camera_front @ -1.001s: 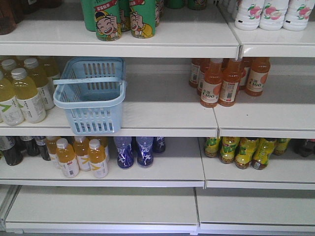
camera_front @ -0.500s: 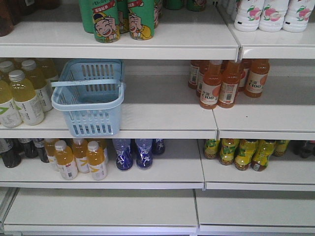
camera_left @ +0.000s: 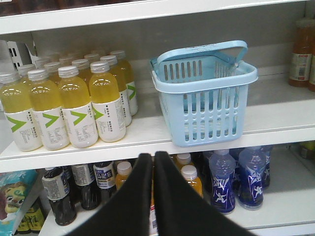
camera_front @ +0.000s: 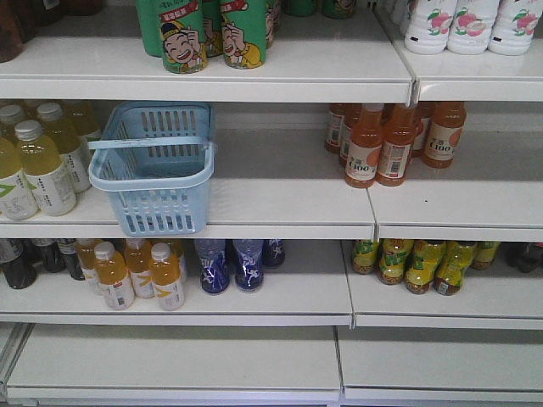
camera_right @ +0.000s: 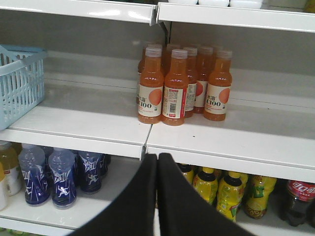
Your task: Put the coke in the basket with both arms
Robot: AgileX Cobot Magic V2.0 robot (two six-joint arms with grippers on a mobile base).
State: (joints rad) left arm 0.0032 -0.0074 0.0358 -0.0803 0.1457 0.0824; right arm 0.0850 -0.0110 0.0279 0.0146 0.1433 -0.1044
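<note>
The basket (camera_front: 161, 212) sits empty at the middle shelf's (camera_front: 288, 191) front edge, centre-left, handy for loading, while left pincer (camera_left: 153, 157) and right pincer (camera_right: 157, 158) hang clenched on nothing; no all-red coke shows.

In the right wrist view the basket (camera_right: 19, 83) is cut by the left edge, only one end showing, and a red-labelled bottle (camera_right: 297, 191) is cut by the right edge. In the front view the white bottles (camera_front: 462, 24) lose their tops
</note>
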